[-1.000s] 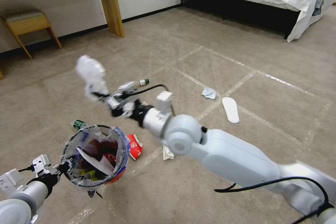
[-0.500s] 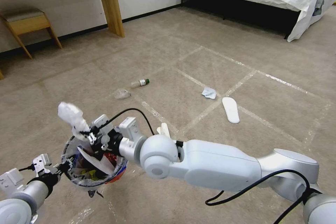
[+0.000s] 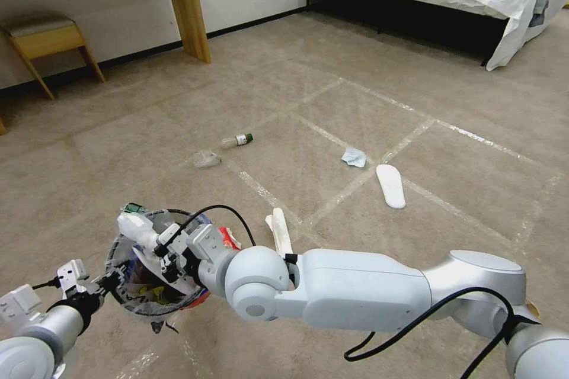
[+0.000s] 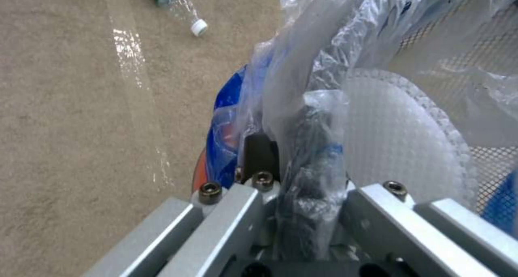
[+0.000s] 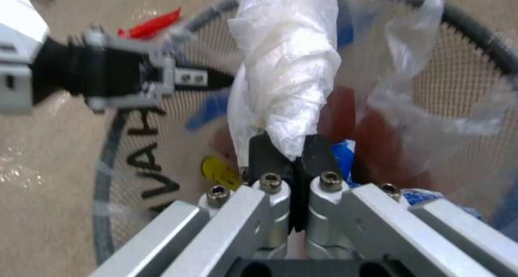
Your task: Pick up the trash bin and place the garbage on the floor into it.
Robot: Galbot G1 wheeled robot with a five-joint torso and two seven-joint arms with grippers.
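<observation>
The trash bin (image 3: 127,302), red with a crinkly blue-printed clear liner, hangs low at the near left. My left gripper (image 3: 105,282) is shut on its rim, and in the left wrist view my left gripper (image 4: 281,147) pinches rim and liner (image 4: 302,66) together. Over the bin's mouth my right gripper (image 3: 159,249) is shut on a white crumpled wad of garbage (image 3: 133,228). The right wrist view shows my right gripper (image 5: 291,151) clamping that wad (image 5: 286,66) above the bin's inside (image 5: 469,78). Litter lies in the bin.
On the carpet lie a green-capped bottle (image 3: 237,140), clear crumpled plastic (image 3: 206,159), a tissue (image 3: 354,157), a white flat sole (image 3: 391,185), a paper roll (image 3: 280,231), a red wrapper (image 3: 228,237) and a green-labelled bottle (image 3: 133,208). Desk, stool and bed stand behind.
My right arm has swung back and down from over the floor, bringing the white wad to the bin's mouth. The left arm and the bin have stayed put.
</observation>
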